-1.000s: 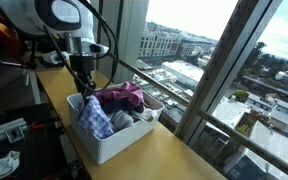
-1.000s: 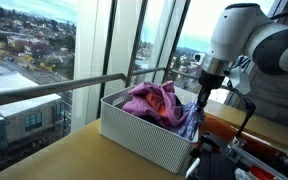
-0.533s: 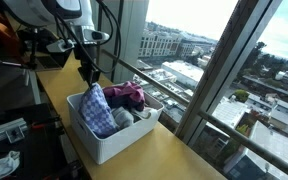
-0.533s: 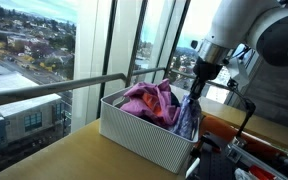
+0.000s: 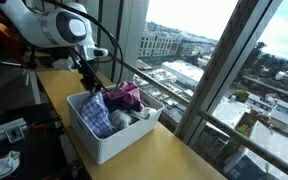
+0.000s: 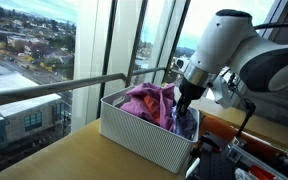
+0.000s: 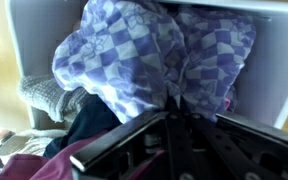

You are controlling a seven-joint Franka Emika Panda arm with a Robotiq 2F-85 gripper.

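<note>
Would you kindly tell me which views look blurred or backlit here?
Wrist view: out of focus, the checked cloth and gripper both soft. In both exterior views: sharper, but the bright windows backlight the scene, and the sky is washed out.

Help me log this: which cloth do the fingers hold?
The blue-and-white checked cloth, pinched by the fingers; the magenta garment lies loose beside it.
</note>
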